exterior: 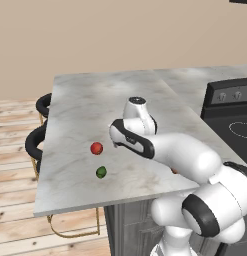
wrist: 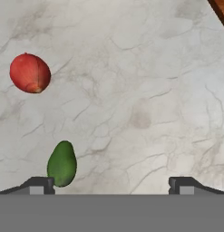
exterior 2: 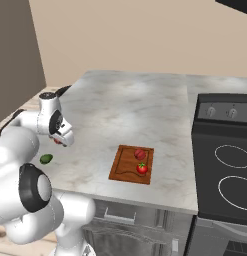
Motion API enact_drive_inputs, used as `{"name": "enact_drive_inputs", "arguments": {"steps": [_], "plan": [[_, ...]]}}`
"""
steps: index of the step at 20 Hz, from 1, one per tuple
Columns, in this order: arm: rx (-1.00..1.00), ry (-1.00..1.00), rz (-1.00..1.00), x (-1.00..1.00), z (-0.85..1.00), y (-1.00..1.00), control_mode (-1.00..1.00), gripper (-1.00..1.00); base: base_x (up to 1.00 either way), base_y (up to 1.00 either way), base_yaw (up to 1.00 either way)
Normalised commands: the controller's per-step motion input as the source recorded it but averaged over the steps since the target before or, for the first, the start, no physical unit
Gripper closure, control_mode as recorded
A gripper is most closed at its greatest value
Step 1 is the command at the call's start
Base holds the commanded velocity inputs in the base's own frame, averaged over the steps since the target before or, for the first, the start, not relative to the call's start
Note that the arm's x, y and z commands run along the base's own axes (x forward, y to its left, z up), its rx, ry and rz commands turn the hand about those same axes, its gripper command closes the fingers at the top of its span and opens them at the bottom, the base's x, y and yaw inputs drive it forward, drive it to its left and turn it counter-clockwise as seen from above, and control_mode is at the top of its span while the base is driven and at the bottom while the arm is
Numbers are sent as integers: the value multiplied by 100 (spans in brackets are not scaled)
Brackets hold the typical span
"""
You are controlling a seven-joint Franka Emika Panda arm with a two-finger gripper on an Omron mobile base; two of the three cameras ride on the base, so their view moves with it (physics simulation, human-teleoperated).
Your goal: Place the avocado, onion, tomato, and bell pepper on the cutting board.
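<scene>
The dark green avocado (wrist: 62, 163) lies on the marble counter right by my left fingertip (wrist: 38, 185), outside the gap. My gripper (wrist: 112, 186) hovers above the counter, open, with nothing between its fingers. A red bell pepper (wrist: 30, 72) rests further off on the counter. From the left base the avocado (exterior: 101, 172) and the pepper (exterior: 96, 148) sit near the counter's left front, beside my hand. The reddish-brown cutting board (exterior 2: 126, 167) lies to the right, carrying a red onion (exterior 2: 140, 153) and a tomato (exterior 2: 142, 168). The avocado (exterior 2: 46, 159) lies near the counter's edge.
A black stove (exterior 2: 225, 165) adjoins the counter on the right. Black bar stools (exterior: 37, 140) stand past the counter's left edge. The counter's front edge (exterior: 95, 205) runs close to the avocado. A corner of the board (wrist: 221, 8) shows in the hand view.
</scene>
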Motion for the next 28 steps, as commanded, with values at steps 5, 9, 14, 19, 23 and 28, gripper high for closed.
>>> {"name": "enact_drive_inputs", "arguments": {"steps": [5, 9, 14, 19, 23, 28], "plan": [[1, 0, 0, 13, 0, 49, -100, -100, 0, 0, 0], [2, 0, 4, 26, 0, 31, -100, -100, 0, 0, 0], [3, -3, 10, 15, 0, 6, -100, -100, 0, 0, 0], [1, -7, 17, 3, 1, 0, -100, -100, 0, 0, 0], [0, -6, 17, 0, 2, 0, -100, -100, 0, 0, 0], [-4, -11, 17, 2, 0, 0, -100, -100, 0, 0, 0]]}}
